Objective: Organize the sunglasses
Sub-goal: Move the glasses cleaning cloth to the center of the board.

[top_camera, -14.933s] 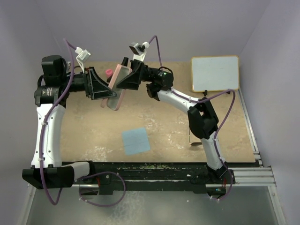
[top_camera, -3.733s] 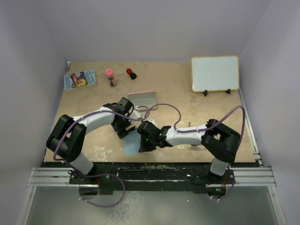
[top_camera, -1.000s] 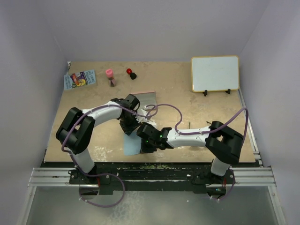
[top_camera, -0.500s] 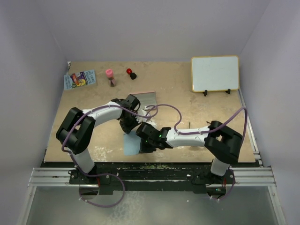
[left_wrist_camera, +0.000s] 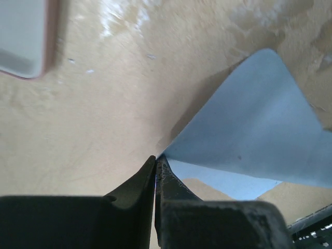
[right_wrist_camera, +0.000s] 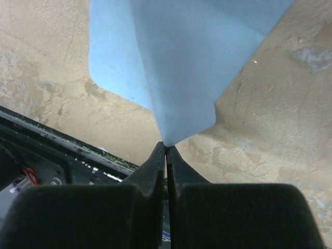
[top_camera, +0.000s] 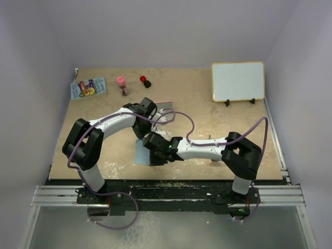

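Tan tabletop [top_camera: 238,129], left fingers [left_wrist_camera: 135,181], right fingers [right_wrist_camera: 153,163] clamping blue cloth [left_wrist_camera: 259,129]

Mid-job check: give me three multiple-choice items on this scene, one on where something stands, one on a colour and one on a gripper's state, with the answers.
1. Where does the whiteboard stand on the table?
A. near left corner
B. far right corner
C. centre

2. What colour is the cloth?
A. red
B. green
C. light blue

3. How is the left gripper?
A. shut on a corner of the cloth
B. wide open above the whiteboard
C. out of view

Answers:
1 B: the top view shows it propped up at the far right.
2 C: both wrist views show light blue fabric.
3 A: in the left wrist view its fingers meet on the cloth's corner, and the right gripper pinches another corner.
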Robot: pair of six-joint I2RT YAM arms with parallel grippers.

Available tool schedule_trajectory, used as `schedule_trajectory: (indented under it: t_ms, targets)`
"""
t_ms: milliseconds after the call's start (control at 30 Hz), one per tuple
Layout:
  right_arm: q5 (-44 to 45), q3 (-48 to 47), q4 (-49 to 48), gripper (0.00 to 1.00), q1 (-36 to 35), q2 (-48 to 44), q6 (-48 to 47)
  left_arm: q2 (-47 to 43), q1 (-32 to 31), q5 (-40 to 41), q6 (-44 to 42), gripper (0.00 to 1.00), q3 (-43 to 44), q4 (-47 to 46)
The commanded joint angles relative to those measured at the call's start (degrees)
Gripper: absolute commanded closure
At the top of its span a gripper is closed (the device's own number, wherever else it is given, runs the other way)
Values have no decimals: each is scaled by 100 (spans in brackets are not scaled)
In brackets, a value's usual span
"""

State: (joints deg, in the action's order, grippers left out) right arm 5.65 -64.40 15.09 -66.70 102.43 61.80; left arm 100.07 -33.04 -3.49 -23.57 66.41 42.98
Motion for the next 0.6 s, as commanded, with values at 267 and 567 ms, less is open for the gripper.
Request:
schedule_trajectory:
  t_ms: [267,567]
  targets:
    - [377,-861,374,100,289,467,-607,739,-19,851,-58,96,827,-104]
    - [549,-1213,593,100,313,712,-556,669,79,1239,205,74,952,-47]
